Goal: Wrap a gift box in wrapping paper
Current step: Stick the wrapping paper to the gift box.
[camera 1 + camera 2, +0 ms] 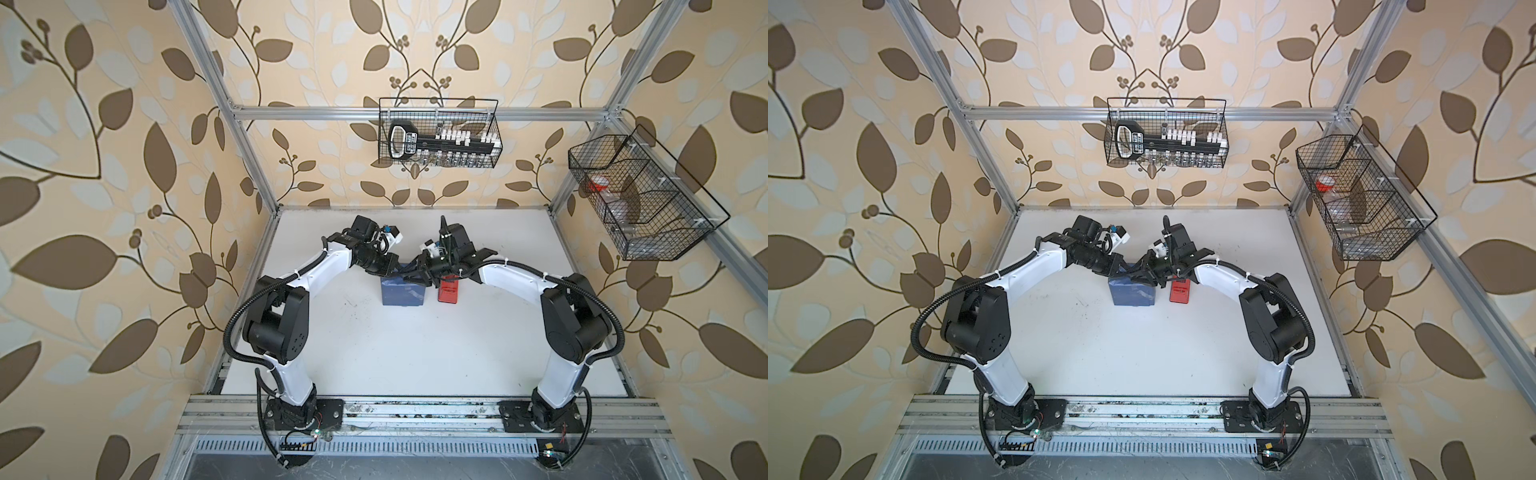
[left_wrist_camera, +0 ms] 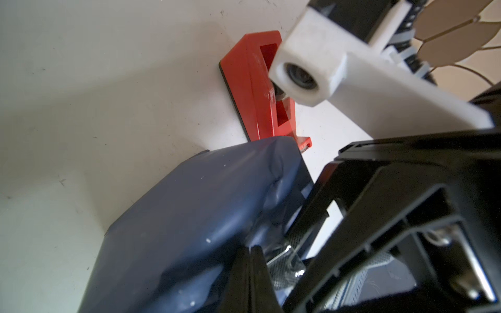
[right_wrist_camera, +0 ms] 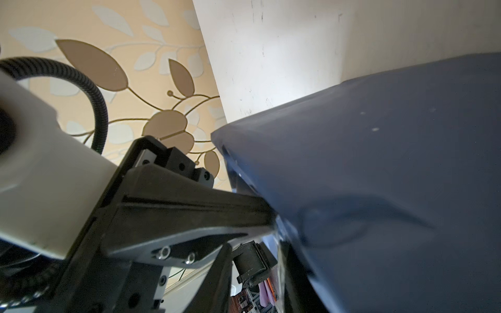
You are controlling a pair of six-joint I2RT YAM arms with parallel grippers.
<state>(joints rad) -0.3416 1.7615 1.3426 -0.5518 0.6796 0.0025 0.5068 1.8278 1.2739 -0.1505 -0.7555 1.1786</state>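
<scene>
Thin dark-blue wrapping paper (image 2: pixel 189 216) is being folded shut. Left hand (image 2: pixel 249 271) is closed; right hand (image 1: pixel 415 272) is partly open. Taping seems needed next.

White desk (image 1: pixel 374 353), flat, dark scuff marks (image 1: pixel 348 305) scattered mid-surface in both top views (image 1: pixel 1100 353). Two items on it, toward the far half: box (image 1: pixel 401 296) covered in creased slate-blue paper (image 2: pixel 189 211), and a red tape dispenser (image 1: pixel 448 293) just to its right, with a thin strip of bare desk between them. Both sit flat.
</scene>
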